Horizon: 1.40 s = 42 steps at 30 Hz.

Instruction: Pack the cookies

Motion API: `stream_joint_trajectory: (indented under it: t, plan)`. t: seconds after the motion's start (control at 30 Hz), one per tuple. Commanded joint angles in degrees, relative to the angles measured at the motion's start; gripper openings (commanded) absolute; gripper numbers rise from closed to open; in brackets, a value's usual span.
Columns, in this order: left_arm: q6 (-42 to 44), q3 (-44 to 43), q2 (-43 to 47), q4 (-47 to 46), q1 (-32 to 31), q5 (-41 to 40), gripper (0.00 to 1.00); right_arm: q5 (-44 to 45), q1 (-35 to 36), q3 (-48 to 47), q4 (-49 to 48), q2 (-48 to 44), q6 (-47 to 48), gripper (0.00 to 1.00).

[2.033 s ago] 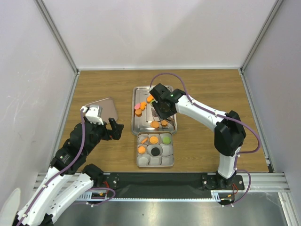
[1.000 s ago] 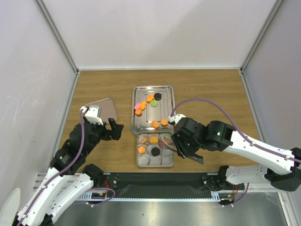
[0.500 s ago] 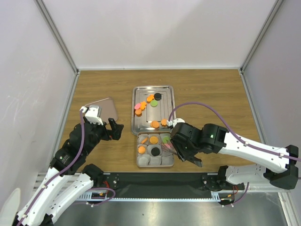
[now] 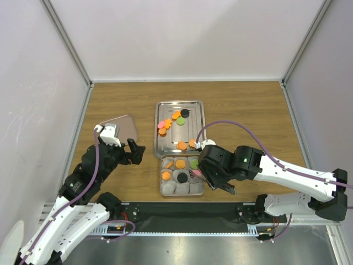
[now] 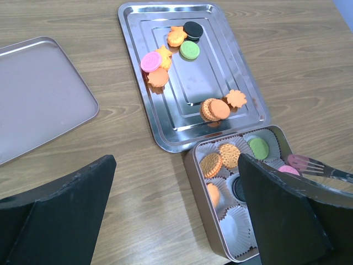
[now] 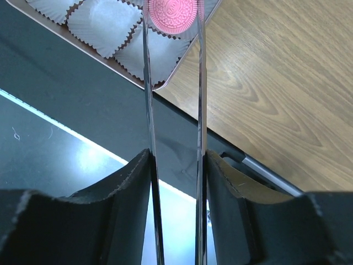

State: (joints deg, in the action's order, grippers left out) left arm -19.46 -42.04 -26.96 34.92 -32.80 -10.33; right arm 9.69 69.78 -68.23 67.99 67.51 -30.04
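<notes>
Several cookies [image 5: 214, 109] in orange, pink, green and black lie loose on the steel tray [image 4: 179, 102]: one cluster toward its far left, with the black and green ones at the far edge, and a pair of orange ones by its near right corner. Just against the tray's near short edge sits a tin [image 4: 163, 190] lined with pale paper cups [image 6: 105, 22]. Its cups closest to the tray hold two orange cookies and a green one, and the row behind them holds another orange and a black. The right gripper [image 6: 175, 176] reaches in at the tin's right side, on the near side of the tray. Its jaws are pressed in on a pair of thin metal tongs [image 6: 148, 110], and the tong tips bracket a pink cookie [image 6: 171, 14] over a paper cup near the tin's right wall; whether that cookie rests in the cup cannot be told. Left of the tray, well apart from it, a flat lid [image 5: 38, 94] lies on the wooden table [image 4: 248, 110]. The left gripper [image 5: 176, 221] hangs at the lid's near right corner, jaws spread fully wide and holding nothing.
</notes>
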Motion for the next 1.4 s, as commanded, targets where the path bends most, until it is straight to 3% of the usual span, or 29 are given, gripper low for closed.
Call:
stream_joint_trajectory:
  t: [0.0, 0.57, 0.83, 1.13, 1.37]
  plan:
    - [-0.31, 0.03, 0.07, -1.17, -0.60, 0.13, 1.00, 1.47, 0.53, -0.15, -1.01, -0.18, -0.63, 0.47]
    - [-0.31, -0.06, 0.07, -1.08, -0.87, -0.13, 1.00, 2.26, 1.06, -1.12, -0.75, -0.53, -1.16, 0.51]
    - [-0.40, -0.06, -0.02, -1.17, -0.87, -0.22, 1.00, 5.42, 0.19, -8.58, -2.06, 1.22, 2.25, 0.46]
    - [-0.49, -0.06, -0.37, -0.90, -0.95, -0.92, 1.00, -2.83, -15.89, -16.66, -16.82, 13.78, 14.83, 0.47]
    - [-0.66, -0.15, -0.90, -0.73, -1.04, -1.36, 1.00, -2.14, -16.69, -27.83, -19.82, 30.92, 18.70, 0.51]
